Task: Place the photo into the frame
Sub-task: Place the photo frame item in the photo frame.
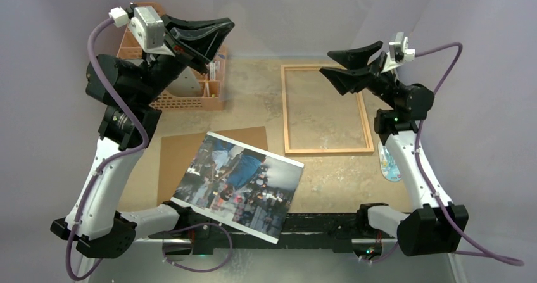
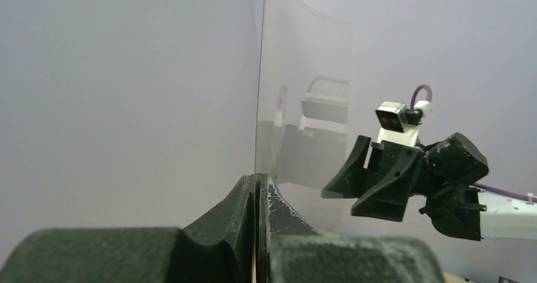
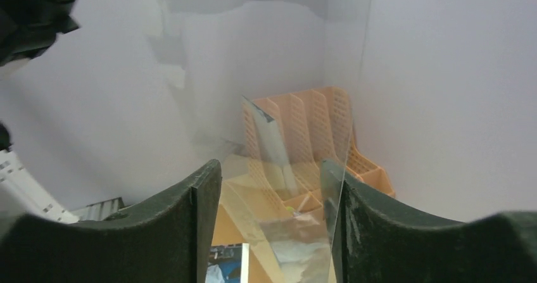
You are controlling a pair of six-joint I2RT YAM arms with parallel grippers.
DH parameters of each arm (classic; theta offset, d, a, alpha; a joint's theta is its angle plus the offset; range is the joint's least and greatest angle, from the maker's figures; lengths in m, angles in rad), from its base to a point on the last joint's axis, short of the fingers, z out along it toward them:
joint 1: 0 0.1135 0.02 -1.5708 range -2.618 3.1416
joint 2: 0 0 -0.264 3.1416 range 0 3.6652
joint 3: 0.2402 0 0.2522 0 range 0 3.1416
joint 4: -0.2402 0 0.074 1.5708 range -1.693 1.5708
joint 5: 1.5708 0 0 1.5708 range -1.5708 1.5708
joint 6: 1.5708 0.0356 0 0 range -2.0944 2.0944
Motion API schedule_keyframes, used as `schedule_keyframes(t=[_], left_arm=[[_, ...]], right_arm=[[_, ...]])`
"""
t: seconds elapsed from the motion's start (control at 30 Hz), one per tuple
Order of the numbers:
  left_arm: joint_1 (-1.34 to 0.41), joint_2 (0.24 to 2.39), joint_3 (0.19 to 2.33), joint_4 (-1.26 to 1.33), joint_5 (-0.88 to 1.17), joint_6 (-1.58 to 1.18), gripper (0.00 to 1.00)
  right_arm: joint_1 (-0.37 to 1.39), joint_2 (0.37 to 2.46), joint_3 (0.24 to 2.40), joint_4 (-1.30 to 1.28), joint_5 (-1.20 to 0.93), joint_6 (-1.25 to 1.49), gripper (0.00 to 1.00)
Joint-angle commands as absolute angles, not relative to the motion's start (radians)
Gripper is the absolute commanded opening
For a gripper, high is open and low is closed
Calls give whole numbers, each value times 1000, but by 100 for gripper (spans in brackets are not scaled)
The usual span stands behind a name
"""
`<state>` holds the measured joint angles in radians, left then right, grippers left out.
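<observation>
between the shut fingers of the left pincer (image 2: 258, 180) stands a thin clear see-through sheet (image 2: 304, 99), upright, clamped at its lower edge, rising well above the tips. right pincer (image 3: 271, 172) faces it from across w/ jaws clearly apart; the sheet's far edge sits inside the gap, close to one finger (image 3: 370, 232), can't tell if touching, so no firm hold seen. below the right pincer, flat on the tan tabletop (image 1: 316, 182), lies the thin light-wood rectangular frame (image 1: 328, 150). large glossy rectangular photo (image 1: 239, 183) of a street scene, white border, lies flat well below & apart from both pincers, nearer the arm bases, btwn them, tilted, partly over a brown hardboard panel (image 1: 180, 163). photo & frame lie apart, not touching. orange plastic file rack (image 1: 190, 100) sits under & behind the left pincer.
</observation>
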<state>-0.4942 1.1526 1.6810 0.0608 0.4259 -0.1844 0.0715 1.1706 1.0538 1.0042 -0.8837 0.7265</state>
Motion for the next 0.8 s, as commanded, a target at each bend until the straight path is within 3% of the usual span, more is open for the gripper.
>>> schedule_keyframes(t=[0.0, 0.23, 0.3, 0.43, 0.57, 0.77], left_arm=[[-497, 1189, 1789, -36, 370, -188, 0], [-497, 1222, 1803, -68, 265, -186, 0], [-497, 1230, 1807, -67, 261, -183, 0], [-497, 1246, 1818, -77, 251, -173, 0], [-497, 1254, 1818, -75, 276, -170, 0], [-497, 1248, 1809, -83, 290, -160, 0]], right_arm=[[74, 1115, 1042, 1125, -969, 762, 57], [74, 1042, 966, 1155, -858, 797, 37], [74, 1034, 962, 1164, -859, 810, 29], [75, 1034, 973, 1142, -893, 817, 20], [74, 1043, 985, 1140, -911, 831, 0], [74, 1052, 1006, 1041, -885, 812, 0]])
